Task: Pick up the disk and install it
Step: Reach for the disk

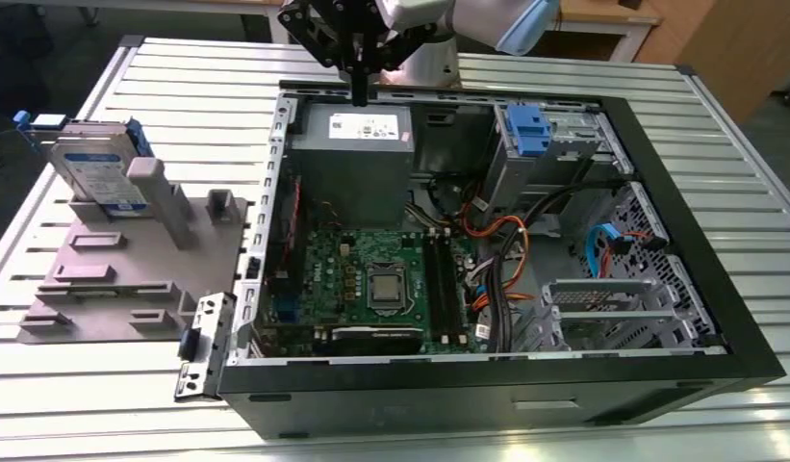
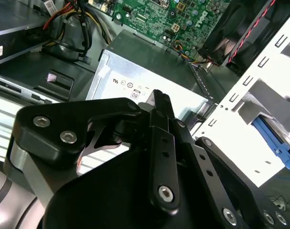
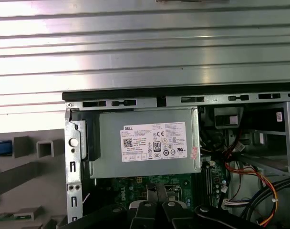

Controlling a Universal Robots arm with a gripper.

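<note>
The disk (image 1: pixel 97 171), silver with a white-and-blue label and blue side rails, stands upright in a grey fixture (image 1: pixel 125 265) at the exterior view's left, outside the computer case. My gripper (image 1: pixel 359 94) hangs over the far edge of the open case (image 1: pixel 497 371), above the grey power supply box (image 1: pixel 356 144) and well apart from the disk. Its black fingers are shut together with nothing between them, as both wrist views show: gripper (image 2: pixel 160 99), gripper (image 3: pixel 157 192). Below them lies the power supply (image 3: pixel 145 143) with its white sticker.
Inside the case, a drive cage with a blue clip (image 1: pixel 529 130) sits at the far right. The green motherboard (image 1: pixel 369 279) and loose orange and blue cables (image 1: pixel 587 241) fill the floor. The case stands on a ribbed metal table (image 1: pixel 87 404).
</note>
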